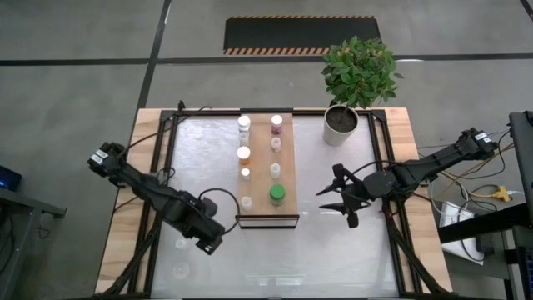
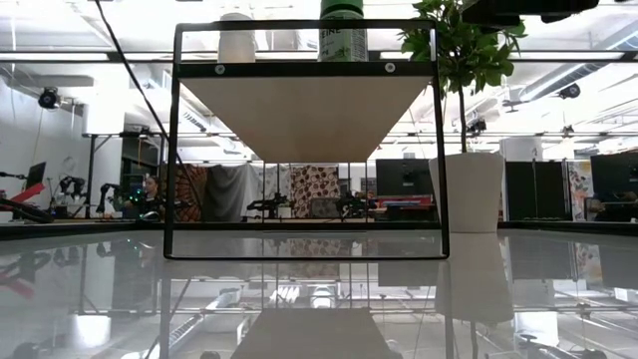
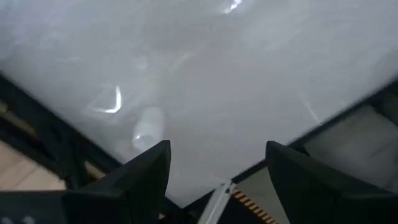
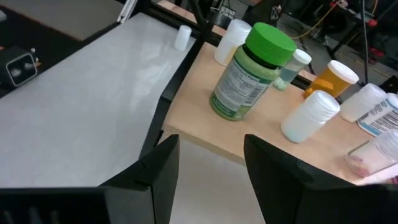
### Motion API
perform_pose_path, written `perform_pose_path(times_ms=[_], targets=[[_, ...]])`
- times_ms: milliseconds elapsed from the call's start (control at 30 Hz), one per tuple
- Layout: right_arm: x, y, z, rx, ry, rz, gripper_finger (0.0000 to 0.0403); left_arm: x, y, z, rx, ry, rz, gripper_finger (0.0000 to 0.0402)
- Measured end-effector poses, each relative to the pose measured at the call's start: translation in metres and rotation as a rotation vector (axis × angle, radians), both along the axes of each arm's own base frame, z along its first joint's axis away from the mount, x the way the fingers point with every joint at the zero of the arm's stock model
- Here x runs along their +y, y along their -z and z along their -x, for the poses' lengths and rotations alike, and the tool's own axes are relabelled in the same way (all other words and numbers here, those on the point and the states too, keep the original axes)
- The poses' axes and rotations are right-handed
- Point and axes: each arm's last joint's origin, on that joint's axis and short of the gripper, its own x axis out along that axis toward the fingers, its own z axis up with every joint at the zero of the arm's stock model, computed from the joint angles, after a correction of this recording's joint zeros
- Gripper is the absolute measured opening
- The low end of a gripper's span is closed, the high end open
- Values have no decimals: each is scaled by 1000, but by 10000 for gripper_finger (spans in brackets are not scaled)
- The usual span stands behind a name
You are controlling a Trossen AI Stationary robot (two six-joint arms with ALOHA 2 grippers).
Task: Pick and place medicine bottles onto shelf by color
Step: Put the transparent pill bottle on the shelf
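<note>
Right gripper (image 1: 333,198) sits right of centre in the high view, jaws apart, nothing between them, hovering over the glass table (image 1: 333,258) just right of the shelf (image 1: 260,167). Its wrist view shows the dark fingers (image 4: 158,168) at the bottom with a clear gap, pointed at the green-capped bottle (image 4: 252,71) standing near the shelf's corner; white bottles (image 4: 310,116) and an orange one (image 4: 333,79) sit behind it toward the upper right. Left gripper (image 1: 208,242) is lower left of centre in the high view, jaws wide, empty, over glass with a small white bottle on it, below and left of the shelf's near end. Shelf is centre frame; medicine bottles sit in two columns on it, green-capped one (image 1: 276,195) at the lower right end. Potted plant (image 1: 354,79) stands upper right of the shelf.
</note>
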Motion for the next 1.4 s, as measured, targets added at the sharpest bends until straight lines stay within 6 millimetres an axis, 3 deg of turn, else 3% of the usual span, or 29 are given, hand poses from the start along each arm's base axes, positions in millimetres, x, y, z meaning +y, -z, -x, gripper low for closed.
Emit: perform_pose_path(times_ms=[300, 800, 1400], targets=[[-1, 7, 9, -1, -93, 19, 171, -2, 30, 9, 194, -154, 37, 244], [-12, 1, 39, -179, -146, 48, 171, -1, 63, 12, 225, -176, 24, 244], [-15, 6, 47, -193, -142, 34, 171, -10, 78, 23, 276, -205, 8, 244]])
